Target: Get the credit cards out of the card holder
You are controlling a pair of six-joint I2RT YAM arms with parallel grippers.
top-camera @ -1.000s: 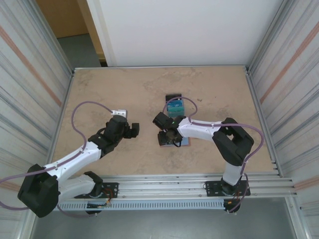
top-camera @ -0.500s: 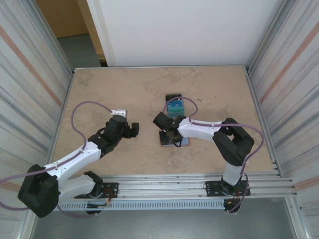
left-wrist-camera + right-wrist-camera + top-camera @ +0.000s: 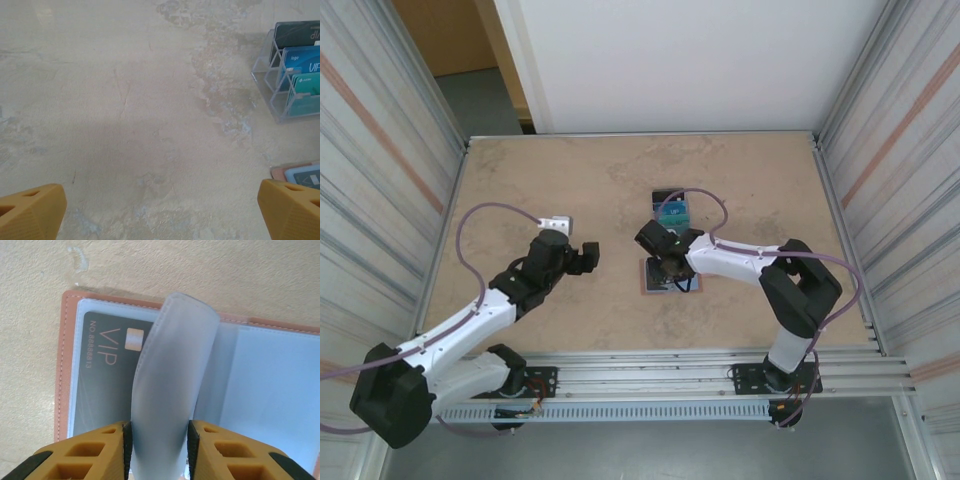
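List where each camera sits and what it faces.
Top external: above and behind the bases, looking down on table, arms, left end effector, right end effector.
Left wrist: on the left arm, facing the table; its open fingers at bottom.
Right wrist: looks down at its fingers pinching the card holder's sleeve.
Shared: the card holder.

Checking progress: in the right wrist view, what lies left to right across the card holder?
Salmon edge of the card holder, grey VIP card, translucent sleeve flap pinched in the right hand, blue-grey right pocket.
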